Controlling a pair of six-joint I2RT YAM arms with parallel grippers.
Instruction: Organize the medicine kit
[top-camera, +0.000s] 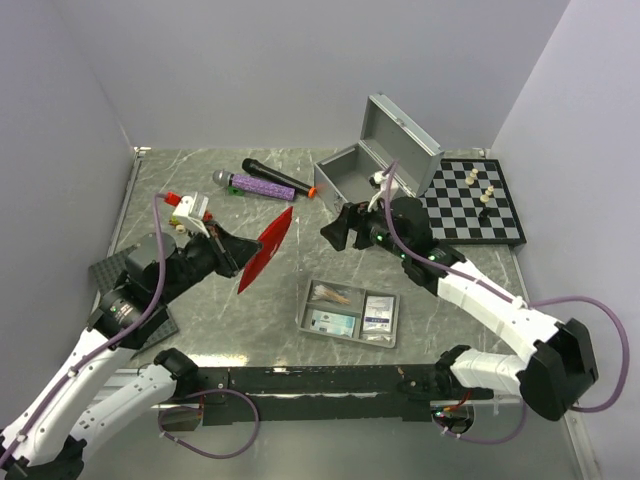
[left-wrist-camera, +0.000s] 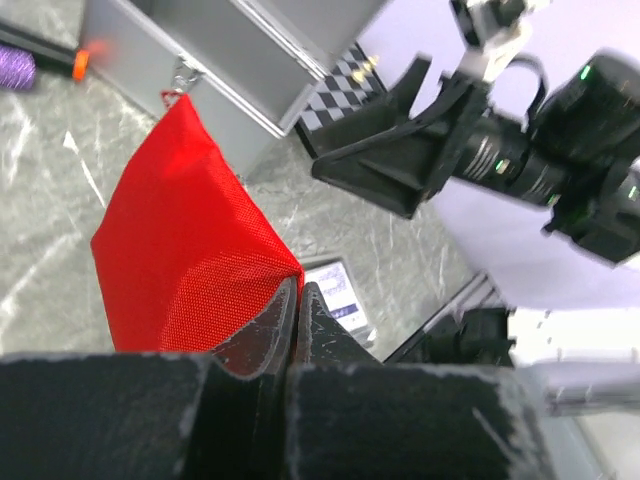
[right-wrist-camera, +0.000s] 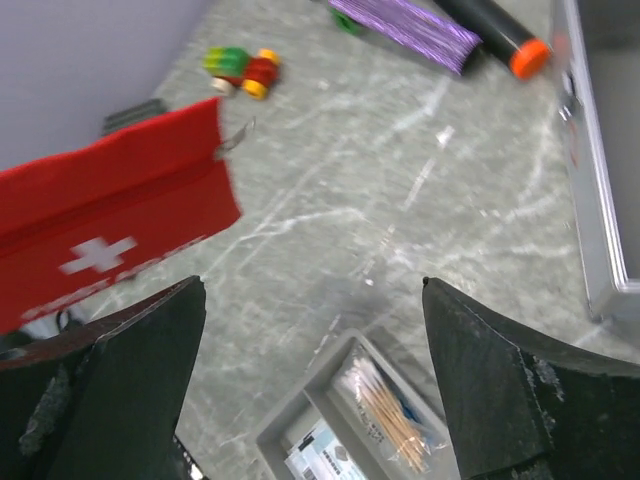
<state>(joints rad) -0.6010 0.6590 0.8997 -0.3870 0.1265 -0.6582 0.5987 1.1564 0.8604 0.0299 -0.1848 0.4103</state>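
The left pincer (left-wrist-camera: 297, 295) is shut tight on one corner of the red pouch (left-wrist-camera: 180, 230), a flat rectangular bag of fine woven mesh. The pouch hangs clear of the marbled grey stone-look counter (top-camera: 250, 330). Seen from above, it shows almost edge-on as a slim red blade. The right wrist view catches its broad face with a white cross and a small metal zip pull at one corner.

The right pincer (right-wrist-camera: 312, 290) stands wide apart with nothing between its matte black fingers, just beside the pouch and not touching it.

Behind it sits the boxy silver-grey metal case (top-camera: 338, 188), its ribbed hinged lid thrown back. The shallow grey divided tray (top-camera: 303, 312) lies on the counter nearer the arms. It holds a clear bag of cotton swabs (right-wrist-camera: 385, 410) and small flat printed packets (top-camera: 378, 312).

A black microphone (top-camera: 275, 177) and a glittery purple one (top-camera: 255, 185) lie near the case, and a chessboard (top-camera: 470, 205) lies just beside it.
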